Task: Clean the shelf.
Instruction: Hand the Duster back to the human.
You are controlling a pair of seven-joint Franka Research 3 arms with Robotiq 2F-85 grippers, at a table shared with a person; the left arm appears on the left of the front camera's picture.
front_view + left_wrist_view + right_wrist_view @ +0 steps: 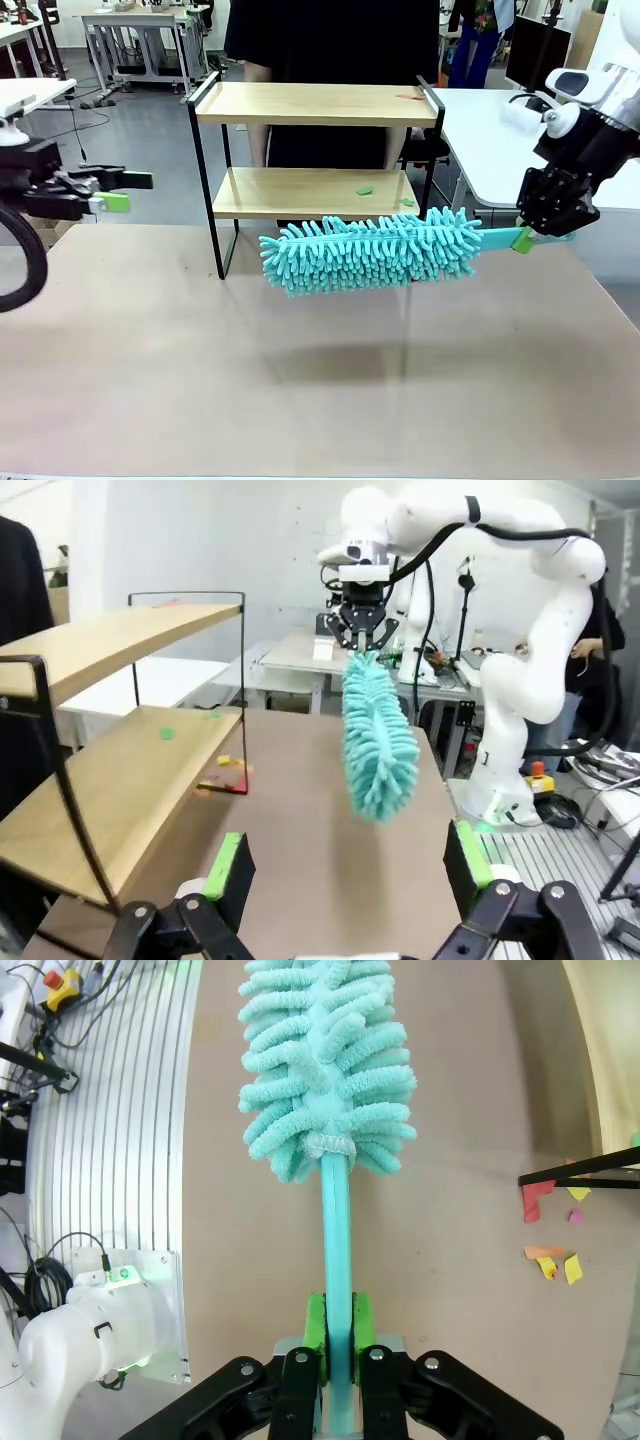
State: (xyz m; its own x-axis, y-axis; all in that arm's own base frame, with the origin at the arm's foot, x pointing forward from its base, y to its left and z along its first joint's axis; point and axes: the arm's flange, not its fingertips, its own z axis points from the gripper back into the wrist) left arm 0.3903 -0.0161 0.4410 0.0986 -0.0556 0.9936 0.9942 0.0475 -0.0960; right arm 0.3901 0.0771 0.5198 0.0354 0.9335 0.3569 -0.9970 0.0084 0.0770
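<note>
Shelf (315, 150) at the far middle of the brown table (300, 380): 2 light wooden boards in a thin black frame, all 4 legs down on the tabletop. Green paper scraps (364, 190) on the lower board toward its right end; a small reddish bit (410, 97) on the upper board near its right end; more coloured scraps (552, 1260) on the table beside a shelf leg.

Right gripper (545, 235) clamped on the flat turquoise handle of the duster (370, 250), green pads pinching it from both sides. Duster held roughly level, just in front of the lower board, fluffy head pointing left, clear of the table. Left gripper (120, 190) at the far left, well apart from the shelf, fingers spread wide and holding nothing.

Handling, as a judgement: shelf probably light and stiff, liable to slide or tip under a sideways shove; best steadied at a black upright or a board edge, not at the scraps. Duster head soft and yielding, handle thin and rigid, so a hold near the handle's end looks right. Paper scraps very light, likely to flutter off with a gentle sweep.
</note>
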